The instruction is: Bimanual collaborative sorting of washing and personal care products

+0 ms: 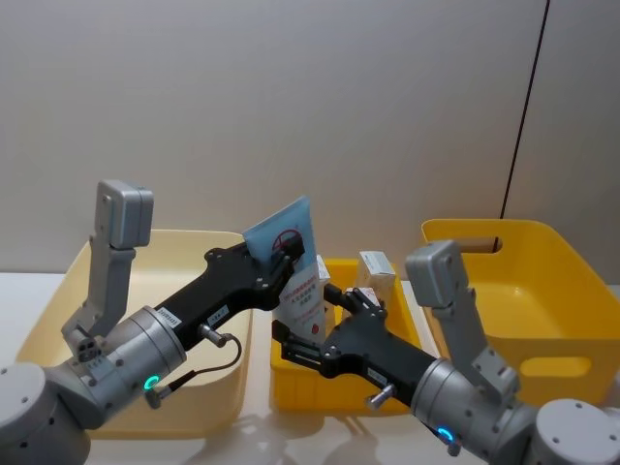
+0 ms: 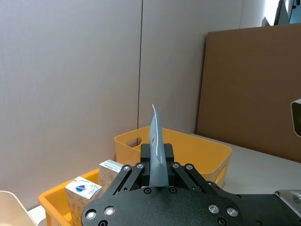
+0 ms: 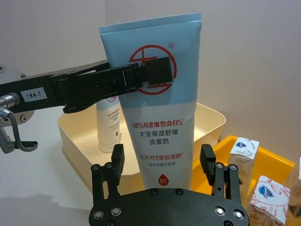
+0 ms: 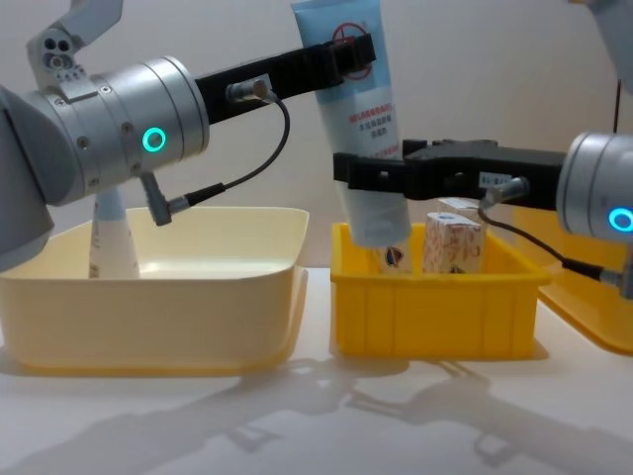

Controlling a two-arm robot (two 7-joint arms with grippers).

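Jaws of the left gripper [image 4: 351,49] are clamping a light-blue squeeze tube [image 4: 366,109] near its flat crimped top, across the red logo. They are holding it tilted, cap end down, over the small yellow bin [image 4: 435,307]. The right gripper [image 3: 162,157] is reaching in lower down. Its jaws are standing apart on either side of the tube's lower body, with a gap showing on each side, so they are gripping nothing.

White cartons [image 4: 450,242] are standing in the small yellow bin, just beside the tube's lower end. A second tube [image 4: 107,233] is standing upright in the cream bin [image 4: 148,307] on the robot's left. A large yellow bin [image 1: 542,291] is sitting on its right, all on the bench [image 4: 297,416].

This is looking like a hand-over, so timing is posing the main risk. If the left jaws are opening before the right jaws are closing firmly, the tube is likely to be dropping onto the cartons and toppling them. The soft, smooth tube may also be slipping or buckling under an off-centre squeeze. With both grippers working this near each other, they are risking a collision.
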